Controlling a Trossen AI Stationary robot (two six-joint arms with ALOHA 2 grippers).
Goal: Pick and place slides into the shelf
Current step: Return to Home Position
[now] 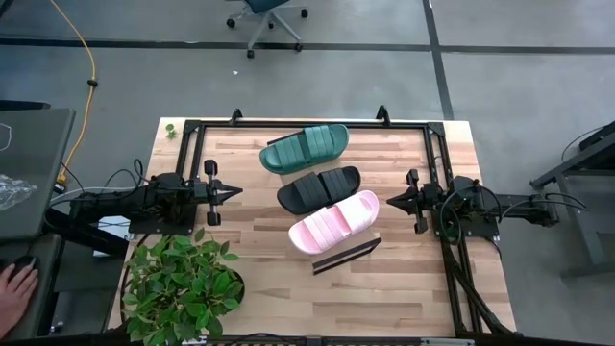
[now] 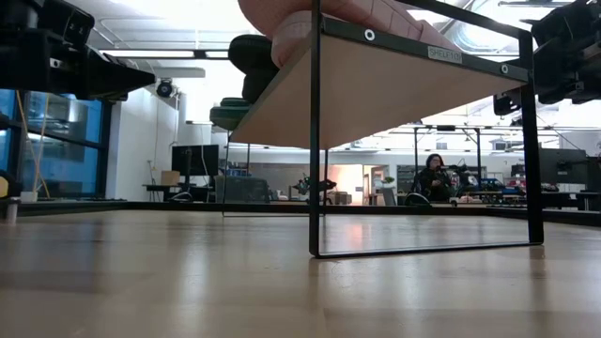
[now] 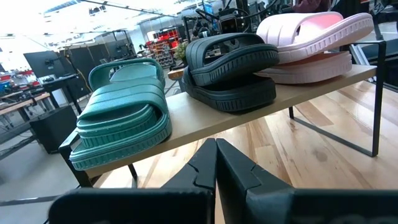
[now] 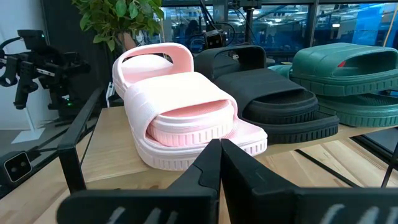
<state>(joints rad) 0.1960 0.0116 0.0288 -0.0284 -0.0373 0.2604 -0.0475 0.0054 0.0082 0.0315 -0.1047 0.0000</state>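
Three pairs of slides lie side by side, soles down, on the shelf's light-wood board (image 3: pixel 205 121): the dark green pair (image 1: pixel 306 148) toward the far end, the black pair (image 1: pixel 319 188) in the middle, the pale pink pair (image 1: pixel 335 222) toward the near end. The shelf (image 1: pixel 347 255) stands on thin black end rails (image 2: pixel 315 141). My left gripper (image 1: pixel 233 191) hovers at the table's left, shut, fingers pointing at the shelf. My right gripper (image 1: pixel 391 201) hovers at the table's right, shut, facing the pink slides (image 4: pixel 180 106). Neither touches anything.
A potted green plant (image 1: pixel 181 284) stands at the table's near left corner. A black metal frame (image 1: pixel 307 125) runs along the table's far edge and sides. A person's hand (image 1: pixel 14 284) rests outside the table at the left. Bare wood (image 1: pixel 404 288) lies near the shelf.
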